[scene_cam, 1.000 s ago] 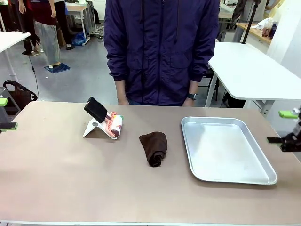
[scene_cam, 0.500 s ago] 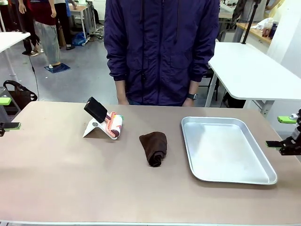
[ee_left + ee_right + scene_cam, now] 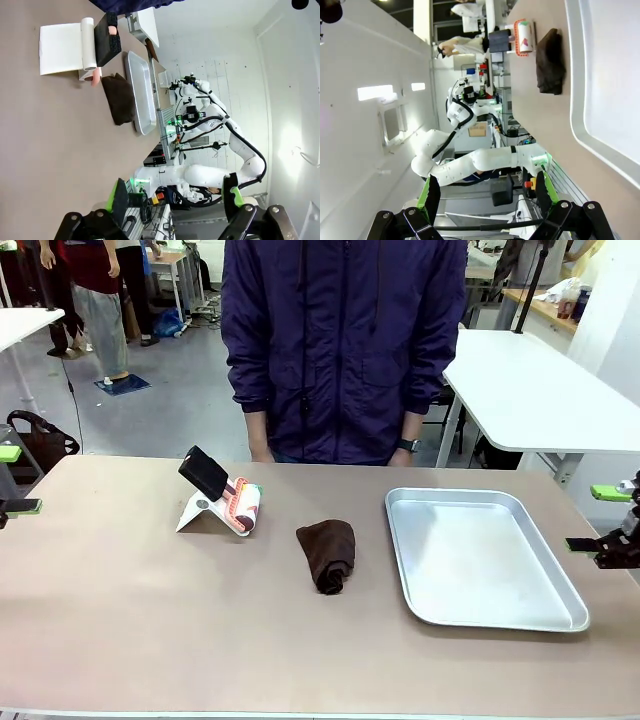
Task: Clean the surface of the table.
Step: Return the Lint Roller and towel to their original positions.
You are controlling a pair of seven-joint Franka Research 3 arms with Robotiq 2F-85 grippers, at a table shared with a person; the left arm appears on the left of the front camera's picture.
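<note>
The table (image 3: 150, 610) has a matte brownish top. A crumpled dark brown cloth (image 3: 326, 554) lies near its middle, also seen as cloth (image 3: 120, 97) and cloth (image 3: 550, 61). My left gripper (image 3: 14, 480) hangs open at the table's left edge, with nothing between its green pads (image 3: 119, 200). At the right edge, beside the tray, my right gripper (image 3: 594, 519) is open and empty too, its fingers (image 3: 430, 192) spread wide. Both grippers are far from the cloth.
A shiny metal tray (image 3: 560, 615) lies empty on the right half. A lint roller on a white stand (image 3: 222, 502) sits left of the cloth. A person in a dark purple jacket (image 3: 345, 350) stands at the far edge. White tables stand behind.
The right gripper has sunk slightly at the table's right edge. The left gripper has barely shifted. Cloth, roller and tray have not moved.
</note>
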